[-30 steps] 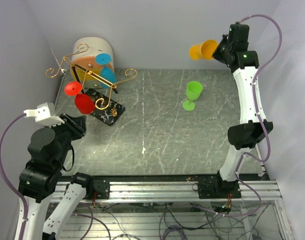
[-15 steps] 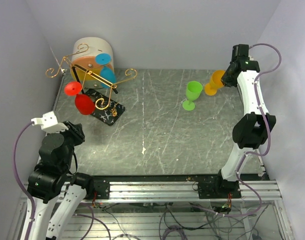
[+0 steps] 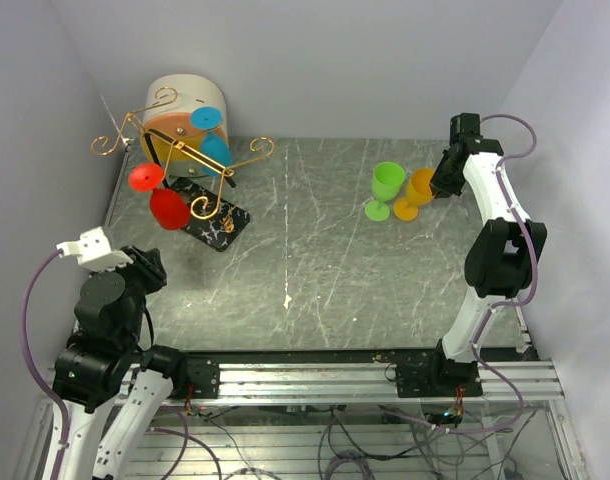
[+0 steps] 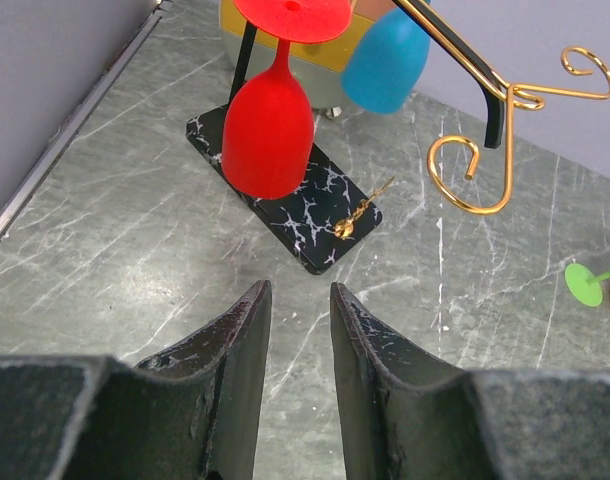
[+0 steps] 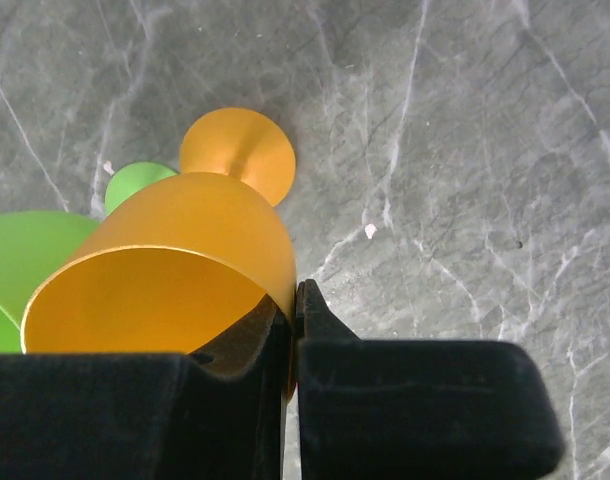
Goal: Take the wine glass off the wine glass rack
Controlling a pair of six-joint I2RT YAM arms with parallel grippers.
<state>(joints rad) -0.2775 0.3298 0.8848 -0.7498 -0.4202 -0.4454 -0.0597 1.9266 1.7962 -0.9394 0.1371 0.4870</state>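
Note:
The wine glass rack (image 3: 190, 150) is gold wire on a black speckled base (image 3: 213, 224) at the far left. A red wine glass (image 3: 168, 207) and a blue one (image 3: 214, 149) hang from it upside down. My left gripper (image 3: 151, 268) is open and empty, near and left of the rack. In the left wrist view the red glass (image 4: 268, 135) hangs ahead of its gripper (image 4: 297, 290). My right gripper (image 3: 438, 178) is shut on the rim of an orange wine glass (image 3: 417, 190), whose foot is down at the table, beside a green glass (image 3: 385, 188). In the right wrist view, that gripper (image 5: 295, 292) pinches the orange glass's (image 5: 205, 220) wall.
A cream drum (image 3: 185, 100) stands behind the rack against the back wall. Grey walls close the left, back and right sides. The green glass (image 5: 25, 250) stands upright just left of the orange one. A metal rail (image 3: 375, 375) runs along the near edge.
The right arm has brought the orange glass down from high in the air to the table beside the green glass. The left arm has drawn back slightly toward the near left.

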